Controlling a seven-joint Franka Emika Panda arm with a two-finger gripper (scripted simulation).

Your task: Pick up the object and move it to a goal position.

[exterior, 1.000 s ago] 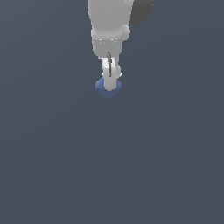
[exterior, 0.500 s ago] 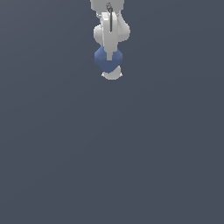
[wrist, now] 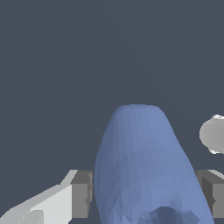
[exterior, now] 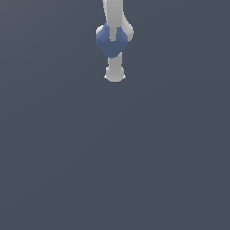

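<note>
- One blue object point(exterior: 110, 42) is counted in the exterior view, and the same one point(wrist: 146, 170) fills the near part of the wrist view.
- One pincer point(exterior: 115, 74) is counted; in the wrist view its two grey finger pads point(wrist: 82, 193) are seen, one on each side of the object, with the pincer point(wrist: 146, 194) centred on the blue body.
- One pale grey ball-like shape point(wrist: 213, 133) is seen in the wrist view just beside the object; what it is cannot be told.
- One plain dark grey bench point(exterior: 112, 157) is seen behind everything in both views.
- The object is shown as a matte blue lump, faceted and roughly diamond-shaped in the exterior view, with a point toward the white part of the arm below it.
- In the wrist view the object is seen as a tall rounded dome, broadening toward the pads, with a dark dimple at its near edge.
- The object is pinched by the pincer: each pad is pressed against a flank of the blue body.
- In the exterior view the object is placed high in the scene, overlapping the white arm point(exterior: 114, 13), with a white part of the arm showing just below it.
- The object is partly covered by a pale finger that runs down its middle in the exterior view.
</note>
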